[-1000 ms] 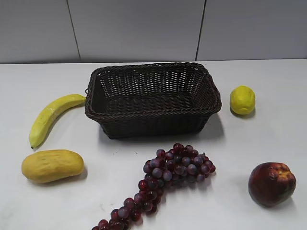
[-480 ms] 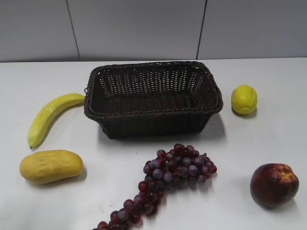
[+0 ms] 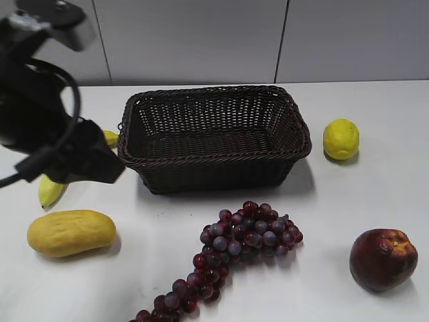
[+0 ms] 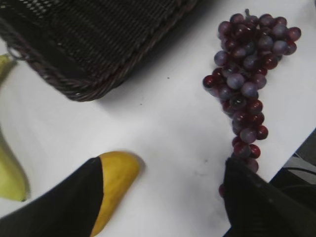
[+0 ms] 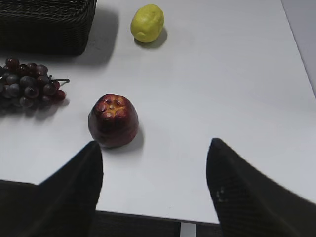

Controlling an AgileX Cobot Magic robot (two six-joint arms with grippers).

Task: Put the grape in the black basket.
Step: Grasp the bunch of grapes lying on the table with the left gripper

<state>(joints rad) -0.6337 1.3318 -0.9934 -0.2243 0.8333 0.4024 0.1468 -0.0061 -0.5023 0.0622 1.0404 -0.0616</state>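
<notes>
Since half a second ago, your left arm has entered the exterior view at nine o'clock, covering part of the banana; nothing else has shifted. There, the grape lies on the white table, at six o'clock of the black basket, apart from it.

Left wrist view: left gripper wide open, empty, the bunch's tail beside its right finger. Centre over the thick cluster before closing.

Right wrist view: right gripper wide open, empty, at the table edge, near the apple. Grey panelled wall behind.
</notes>
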